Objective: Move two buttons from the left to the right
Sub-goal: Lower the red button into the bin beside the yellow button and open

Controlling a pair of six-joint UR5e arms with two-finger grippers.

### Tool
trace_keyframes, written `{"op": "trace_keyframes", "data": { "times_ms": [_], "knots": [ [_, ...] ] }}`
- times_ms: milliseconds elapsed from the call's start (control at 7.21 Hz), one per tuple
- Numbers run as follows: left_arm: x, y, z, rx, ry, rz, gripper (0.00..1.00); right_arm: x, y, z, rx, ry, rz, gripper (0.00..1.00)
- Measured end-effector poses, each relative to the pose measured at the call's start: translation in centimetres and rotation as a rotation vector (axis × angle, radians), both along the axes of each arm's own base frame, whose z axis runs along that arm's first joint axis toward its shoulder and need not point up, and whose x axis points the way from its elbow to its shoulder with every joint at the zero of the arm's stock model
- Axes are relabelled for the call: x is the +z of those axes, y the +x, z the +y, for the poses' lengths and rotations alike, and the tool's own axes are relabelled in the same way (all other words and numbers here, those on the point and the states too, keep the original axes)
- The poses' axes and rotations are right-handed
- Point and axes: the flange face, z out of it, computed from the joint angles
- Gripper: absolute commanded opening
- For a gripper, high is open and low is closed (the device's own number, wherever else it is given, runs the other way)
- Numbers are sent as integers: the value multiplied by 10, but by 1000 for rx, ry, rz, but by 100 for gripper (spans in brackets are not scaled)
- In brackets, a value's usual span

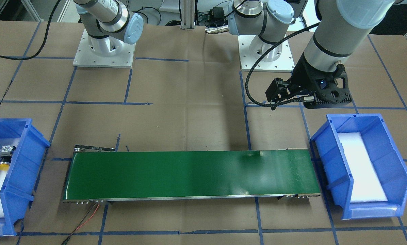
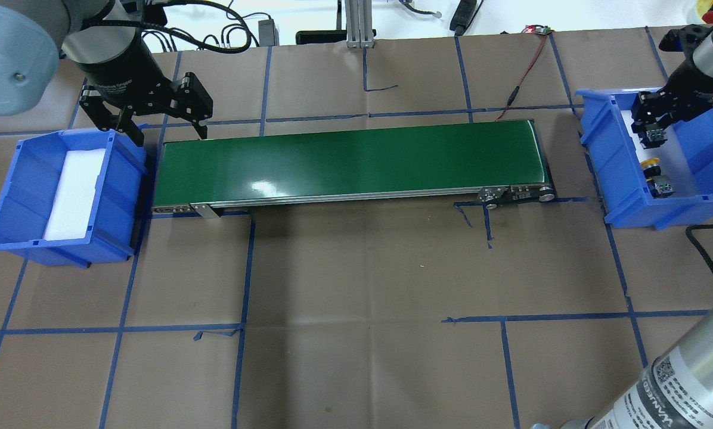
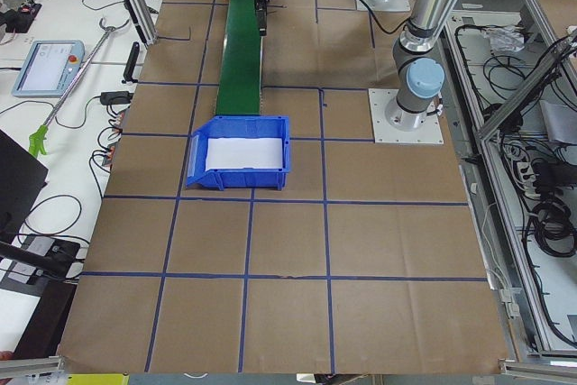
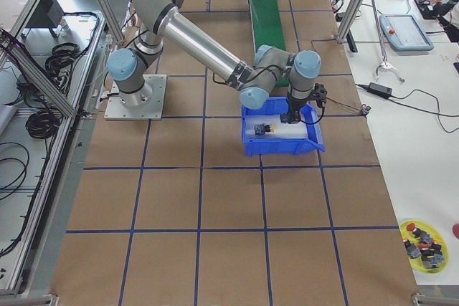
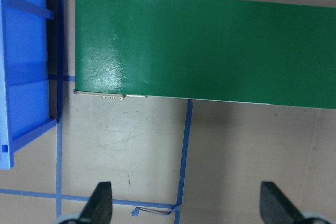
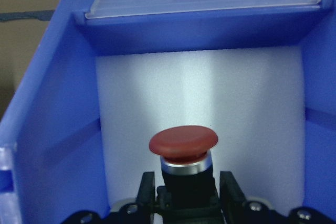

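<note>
The red-capped button (image 6: 184, 142) sits between the fingers of my right gripper (image 6: 186, 192), which is shut on its black body inside the blue bin (image 2: 607, 155) at the table's right end. The overhead view shows that gripper (image 2: 651, 128) low in the bin. The yellow-capped button (image 2: 651, 164) lies on the bin's white foam just beside it, and also shows in the front view (image 1: 2, 166). My left gripper (image 2: 169, 131) is open and empty, hovering over the near-left end of the green conveyor belt (image 2: 350, 161).
A second blue bin (image 2: 11, 196) with a bare white foam pad stands at the belt's left end. A red-black wire (image 2: 520, 77) runs behind the belt. A yellow dish of spare buttons (image 4: 423, 238) sits off the table.
</note>
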Motion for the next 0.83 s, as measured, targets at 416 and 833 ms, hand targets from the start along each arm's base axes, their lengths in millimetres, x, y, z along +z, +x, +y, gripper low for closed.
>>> {"op": "trace_keyframes", "data": {
  "times_ms": [416, 833],
  "knots": [
    [1, 0, 0, -1, -3, 1, 100, -19, -3, -3, -1, 13, -6, 4],
    [1, 0, -2, 0, -5, 1, 100, -27, -8, -5, -3, 11, -3, 57]
  ]
}}
